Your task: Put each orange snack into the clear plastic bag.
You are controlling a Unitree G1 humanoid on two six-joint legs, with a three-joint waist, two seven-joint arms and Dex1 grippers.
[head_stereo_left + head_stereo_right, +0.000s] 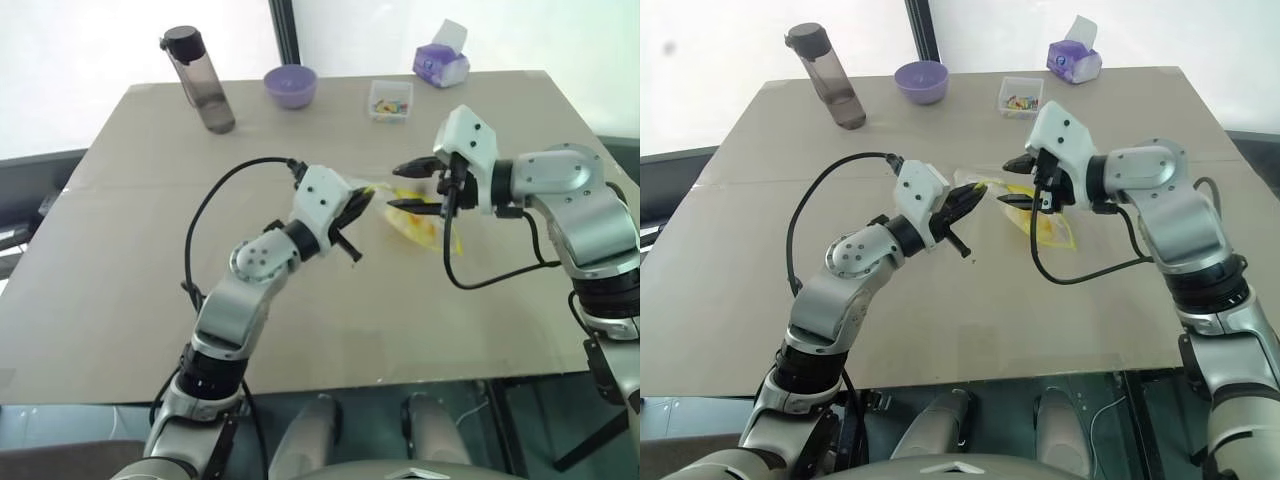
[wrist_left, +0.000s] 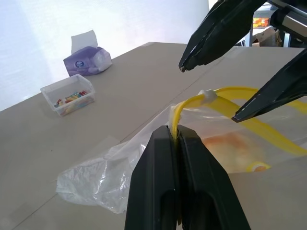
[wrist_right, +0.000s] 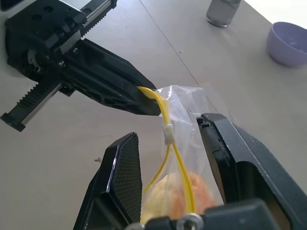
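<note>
The left pincer (image 2: pixel 178 136) is pressed shut and is pinching the yellow seal strip (image 2: pixel 225 93) at one end of the clear plastic bag (image 2: pixel 120 163). It is holding that end up over the middle of the worktop (image 1: pixel 150 300), a bit toward the far edge. The rest of the bag is hanging down and lying on the worktop.

The orange snack (image 2: pixel 235 148) is sitting inside the bag already, low down under the strip. No other orange snack is showing on the worktop.

The right pincer (image 3: pixel 168 158) is standing spread, with one finger on each side of the strip and the little white slider (image 3: pixel 168 133). It is pinching nothing.

The step in hand looks like closing the bag. To do it well, the left pincer should be keeping its tight hold so the strip stays stretched. The right pincer should be closing gently on the strip near the slider, then sliding along it in a straight line. Squeezing lower down could squash the snack. Pulling too hard could tug the strip out of the left pincer.
</note>
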